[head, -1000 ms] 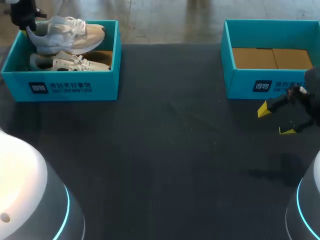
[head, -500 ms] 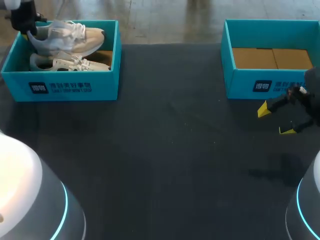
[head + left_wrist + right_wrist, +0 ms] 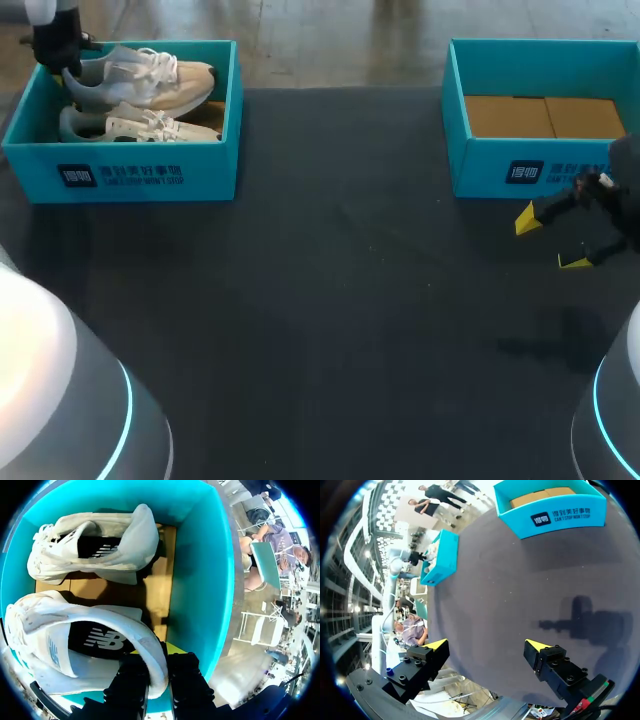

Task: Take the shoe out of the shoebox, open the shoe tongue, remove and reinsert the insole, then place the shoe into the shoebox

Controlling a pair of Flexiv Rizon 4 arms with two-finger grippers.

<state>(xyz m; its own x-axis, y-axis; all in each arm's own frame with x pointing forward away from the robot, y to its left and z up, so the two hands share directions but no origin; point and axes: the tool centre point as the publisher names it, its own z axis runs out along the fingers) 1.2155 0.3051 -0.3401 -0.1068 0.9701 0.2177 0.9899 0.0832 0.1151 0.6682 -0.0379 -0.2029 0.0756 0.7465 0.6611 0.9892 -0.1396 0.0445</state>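
- While the last step, putting the shoe into the shoebox, seems to be playing out at the far corner, the right gripper is hanging well above the dark table nearest me. Its yellow tips are spread wide with nothing between them. I judge it is waiting clear of the work, with the tongue and insole already done.
- Just beyond it the second teal box is sitting with only its cardboard lining showing. The right wrist view is adding what the head view lacks: the gripper's own shadow falling on the tabletop ahead of the spread fingers.
- Farthest off, the left gripper is holding the shoe by its heel, over the shoebox and riding above the other shoe.
- Only the left wrist view is revealing the grip itself: the fingers are pinching the heel collar, one inside the opening and one behind — a hold that is leaving tongue and laces free.
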